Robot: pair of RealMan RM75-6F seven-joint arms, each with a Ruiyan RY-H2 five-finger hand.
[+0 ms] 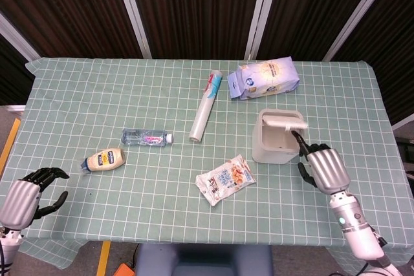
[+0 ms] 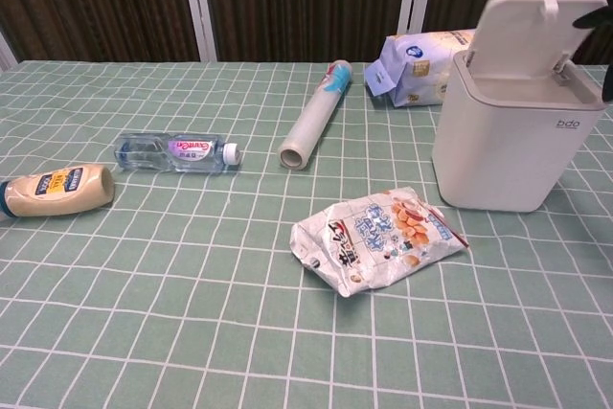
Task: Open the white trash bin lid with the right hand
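Observation:
The white trash bin (image 1: 274, 157) stands right of centre on the checked cloth, and its lid (image 1: 283, 119) is tipped up at the back, so the inside shows. In the chest view the bin (image 2: 498, 160) has its lid (image 2: 527, 31) standing nearly upright. My right hand (image 1: 326, 170) hovers just right of the bin and holds nothing. One finger (image 1: 297, 136) stretches out to the bin's right rim, while the others are tucked in. Only a dark fingertip (image 2: 594, 16) shows at the chest view's right edge. My left hand (image 1: 24, 196) hangs off the table's front left corner, fingers apart, holding nothing.
A snack packet (image 1: 225, 179) lies in front of the bin, and a blue-white bag (image 1: 264, 77) lies behind it. A roll of film (image 1: 206, 106), a water bottle (image 1: 147, 138) and a mayonnaise bottle (image 1: 103, 159) lie to the left.

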